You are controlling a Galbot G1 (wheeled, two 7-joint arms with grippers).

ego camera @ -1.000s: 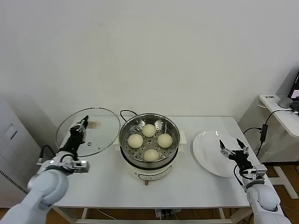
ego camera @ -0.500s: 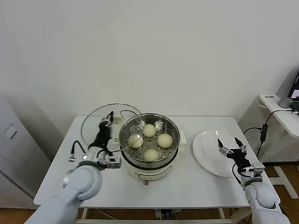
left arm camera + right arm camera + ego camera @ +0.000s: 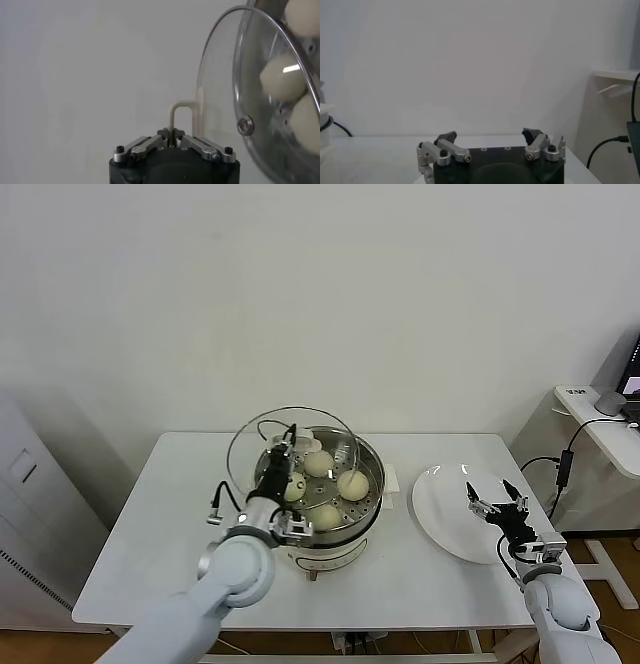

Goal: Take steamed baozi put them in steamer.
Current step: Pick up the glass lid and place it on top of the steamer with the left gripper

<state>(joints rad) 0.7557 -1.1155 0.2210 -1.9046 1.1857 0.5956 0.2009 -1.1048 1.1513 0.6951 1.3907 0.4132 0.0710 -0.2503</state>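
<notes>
a: where are the steamed baozi (image 3: 327, 487) right now?

b: all four sit inside the steamer (image 3: 352, 529) — the shiny perforated basket on its white pot base, near the middle of the table (image 3: 430, 574). they lie close together in a loose ring on the basket floor.

a: and the left gripper (image 3: 281, 463)?

b: it's over the left part of the steamer, clamped tight on the cream handle (image 3: 181, 113) of the glass lid (image 3: 290, 452). the lid is tilted, held above the basket's left and back side; the buns show through the glass. in the left wrist view the fingers (image 3: 201, 146) meet on the base of that handle, with the lid's metal rim and a small vent knob just beside it.

a: the right gripper (image 3: 496, 503)?

b: parked off to the right, hovering over the near edge of the white plate (image 3: 440, 506) — jaws spread wide, nothing between them. the right wrist view shows both fingers (image 3: 445, 145) standing well apart.
</notes>
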